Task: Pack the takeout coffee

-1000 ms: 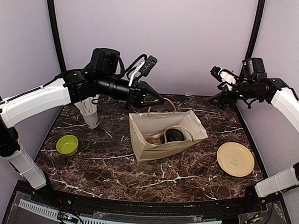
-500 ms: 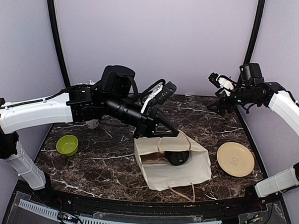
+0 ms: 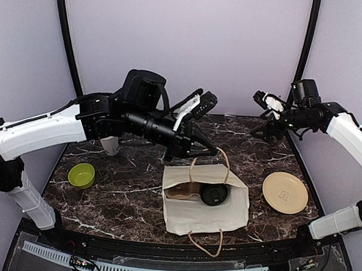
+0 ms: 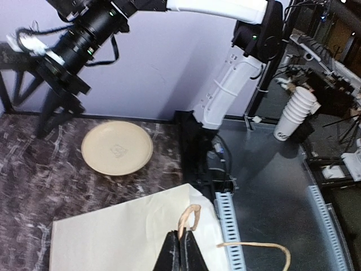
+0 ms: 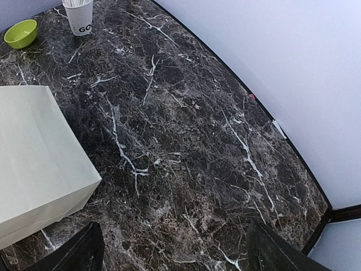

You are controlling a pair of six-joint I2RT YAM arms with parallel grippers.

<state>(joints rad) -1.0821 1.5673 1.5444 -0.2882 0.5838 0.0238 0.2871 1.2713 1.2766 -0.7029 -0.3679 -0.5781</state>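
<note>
Looking from your near edge, you see the paper bag [image 3: 204, 213] lying on the marble table [image 3: 124, 199], with the takeout coffee [image 3: 213, 194] inside its open mouth, black lid showing. Just beyond, your left gripper [image 3: 214, 152] is clenched on one bag handle [image 4: 190, 216]. Farther right, your right gripper [image 3: 266, 127] hangs released above the table, jaws wide

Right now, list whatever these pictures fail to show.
- Takeout coffee: top view, only the black lid shows; the paper bag wall hides the rest.
- Cup of straws: right wrist view, top edge cuts it; top view, the left arm covers most.
- Plate print: too small to read, top and left wrist views.
- Handle: left wrist view, left hand covers the pinched part.
</note>
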